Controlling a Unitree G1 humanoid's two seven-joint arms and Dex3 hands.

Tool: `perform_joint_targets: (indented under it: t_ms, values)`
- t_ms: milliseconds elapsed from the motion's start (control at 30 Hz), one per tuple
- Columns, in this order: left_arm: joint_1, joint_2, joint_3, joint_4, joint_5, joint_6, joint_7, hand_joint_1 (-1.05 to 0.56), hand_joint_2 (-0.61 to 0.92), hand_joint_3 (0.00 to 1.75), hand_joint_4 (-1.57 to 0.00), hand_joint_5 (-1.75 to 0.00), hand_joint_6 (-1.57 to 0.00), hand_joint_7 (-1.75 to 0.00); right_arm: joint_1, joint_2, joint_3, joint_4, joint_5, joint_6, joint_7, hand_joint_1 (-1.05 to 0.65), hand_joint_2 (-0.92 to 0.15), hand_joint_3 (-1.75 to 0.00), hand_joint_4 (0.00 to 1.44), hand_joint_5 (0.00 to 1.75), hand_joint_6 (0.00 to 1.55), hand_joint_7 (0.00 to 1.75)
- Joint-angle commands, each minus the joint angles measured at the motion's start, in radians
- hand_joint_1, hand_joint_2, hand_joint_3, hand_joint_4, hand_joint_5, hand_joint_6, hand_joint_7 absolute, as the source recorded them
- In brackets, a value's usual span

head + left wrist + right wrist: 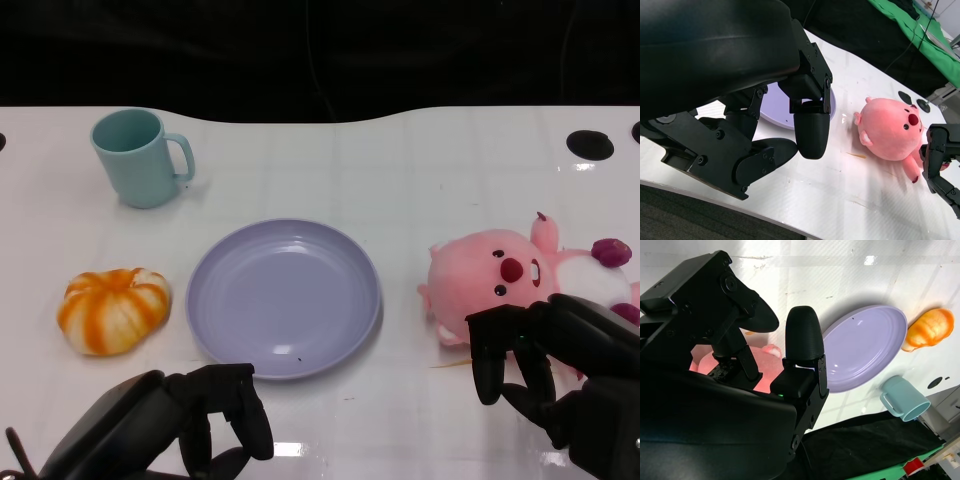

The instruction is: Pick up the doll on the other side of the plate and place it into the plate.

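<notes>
A pink plush doll (505, 276) lies on the white table to the right of a lavender plate (284, 296); the left wrist view shows the doll (890, 131) too. My right hand (560, 370) hovers just in front of and partly over the doll, fingers apart and curved, holding nothing. In the right wrist view the doll (767, 351) shows pink between the fingers (802, 335), with the plate (865, 347) beyond. My left hand (170, 425) hovers near the table's front edge, before the plate, fingers curled with nothing in them.
A teal mug (140, 157) stands at the back left. An orange and white pumpkin toy (112, 309) lies left of the plate. Dark round holes (590, 144) sit at the table's back right. A dark backdrop runs behind the table.
</notes>
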Motion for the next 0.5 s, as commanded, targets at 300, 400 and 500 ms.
perform_joint_targets:
  t_ms: [300, 400, 500]
  values:
    - [-0.006, 0.012, 0.006, 0.002, 0.007, -0.002, -0.004, -0.21, 0.66, 0.93, -0.65, -1.69, -0.66, -1.34, -0.015, -0.005, -0.003, 0.008, 0.011, -0.008, 0.0, -0.08, -0.32, -1.37, 0.88, 1.75, 0.75, 1.56]
    - [-0.006, 0.014, 0.006, 0.001, 0.01, -0.001, -0.005, -0.22, 0.65, 0.93, -0.65, -1.69, -0.66, -1.35, -0.014, -0.004, -0.004, 0.006, 0.011, -0.004, -0.001, -0.07, -0.32, -1.36, 0.86, 1.75, 0.75, 1.54]
    - [-0.005, 0.015, 0.005, -0.002, 0.014, 0.0, -0.005, -0.22, 0.65, 0.93, -0.65, -1.69, -0.65, -1.35, -0.013, 0.002, -0.011, 0.009, 0.026, -0.004, -0.002, -0.05, -0.33, -1.35, 0.86, 1.75, 0.76, 1.52]
